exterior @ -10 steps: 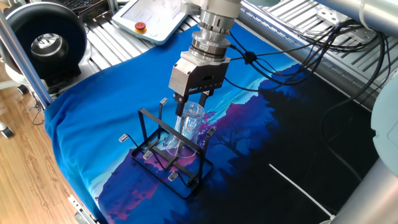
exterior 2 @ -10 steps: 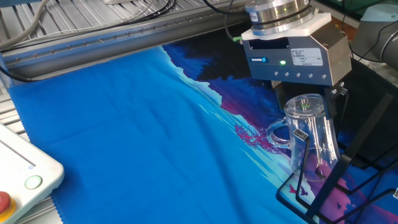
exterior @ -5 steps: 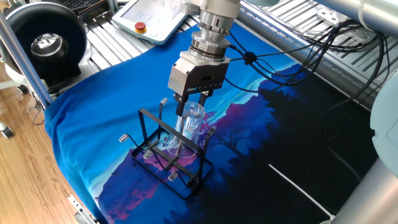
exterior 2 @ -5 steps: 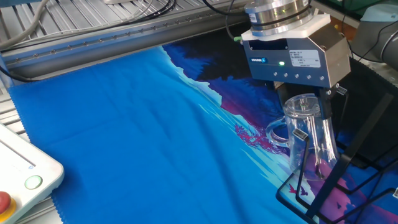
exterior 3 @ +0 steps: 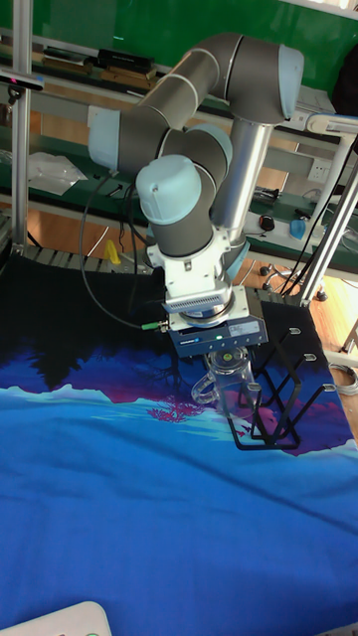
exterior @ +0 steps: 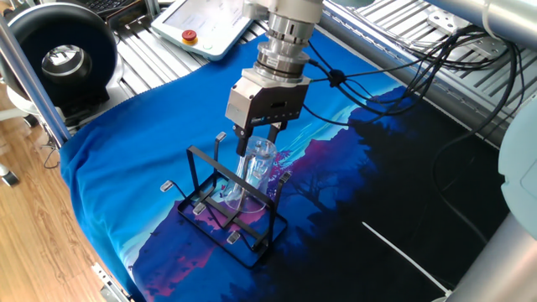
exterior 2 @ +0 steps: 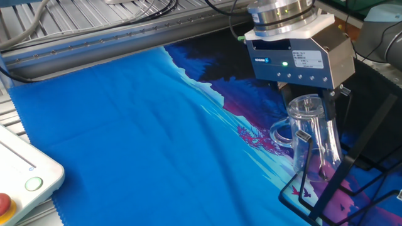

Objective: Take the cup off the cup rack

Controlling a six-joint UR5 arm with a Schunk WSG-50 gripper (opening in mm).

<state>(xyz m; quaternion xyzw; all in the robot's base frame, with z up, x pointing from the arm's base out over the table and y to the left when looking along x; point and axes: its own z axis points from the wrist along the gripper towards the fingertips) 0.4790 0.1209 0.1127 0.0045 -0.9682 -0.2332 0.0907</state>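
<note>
The cup (exterior: 252,174) is clear glass and leans on a peg of the black wire cup rack (exterior: 252,240), its thick base uppermost. My gripper (exterior: 258,144) comes straight down over it, with one finger on each side of the cup's upper end, shut on it. In the other fixed view the cup (exterior 2: 314,145) hangs under the gripper (exterior 2: 309,105), its handle pointing left, and the cup rack (exterior 2: 328,188) stands at the bottom right. In the tall fixed view the gripper (exterior 3: 231,366) holds the cup (exterior 3: 226,388) just left of the cup rack (exterior 3: 288,399).
A blue printed cloth (exterior: 126,159) covers the table. A teach pendant (exterior: 205,25) lies at the back, and a black round device (exterior: 63,63) stands off the table's left corner. Cables (exterior: 436,50) trail at the back right. An aluminium rail (exterior 2: 125,37) borders the cloth.
The gripper and the cup's upper end have shifted very slightly up and to the left. The rack has not moved.
</note>
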